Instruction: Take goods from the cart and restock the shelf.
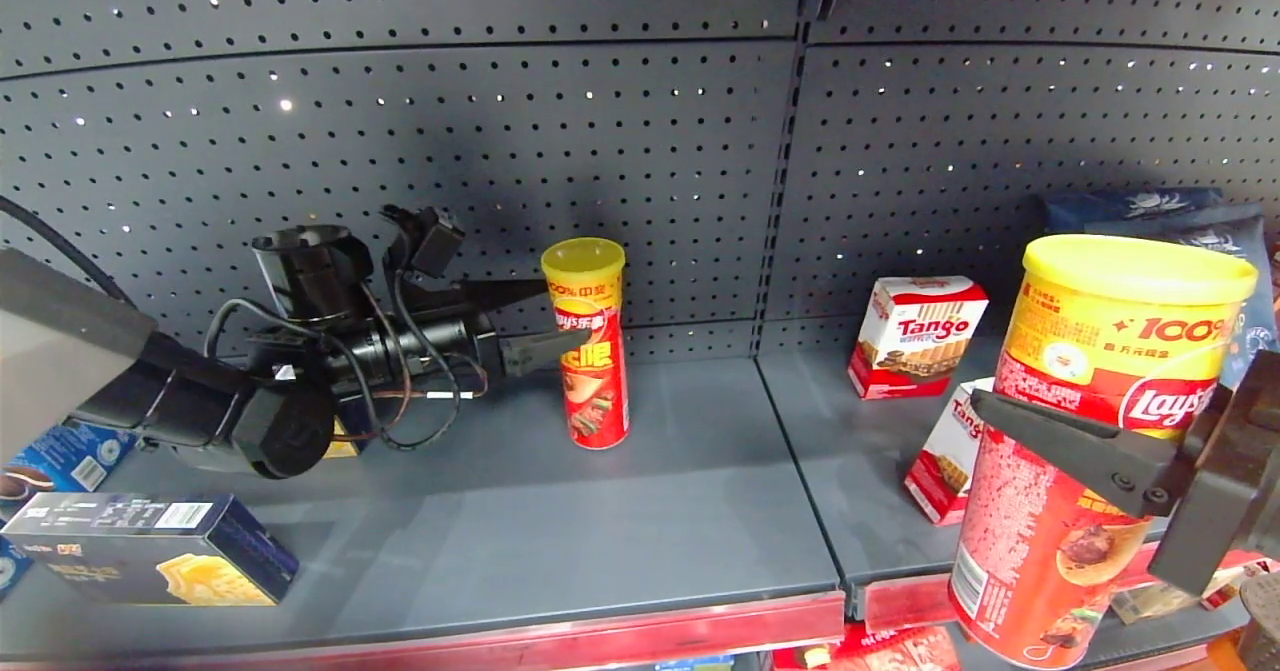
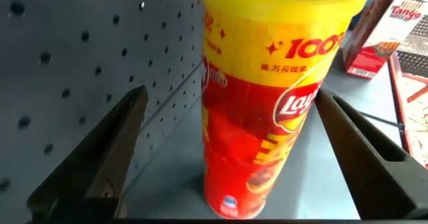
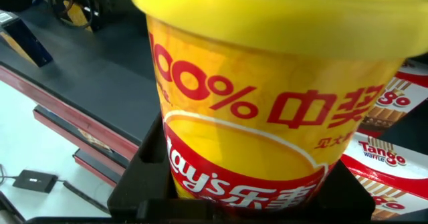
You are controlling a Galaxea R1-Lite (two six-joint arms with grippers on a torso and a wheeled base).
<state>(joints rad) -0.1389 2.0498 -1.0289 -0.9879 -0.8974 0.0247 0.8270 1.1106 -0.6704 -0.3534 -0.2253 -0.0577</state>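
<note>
One chip can [image 1: 592, 351] stands upright on the shelf [image 1: 600, 531] between the left gripper's [image 1: 565, 313] spread fingers, clear of both, so it looks placed. The right gripper [image 1: 1070, 441] pinches a second can [image 1: 1130, 321] at the shelf's front edge, likely next to go on.

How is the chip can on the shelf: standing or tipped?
Standing: the chip can rests on its base on the shelf, yellow lid on top.
</note>
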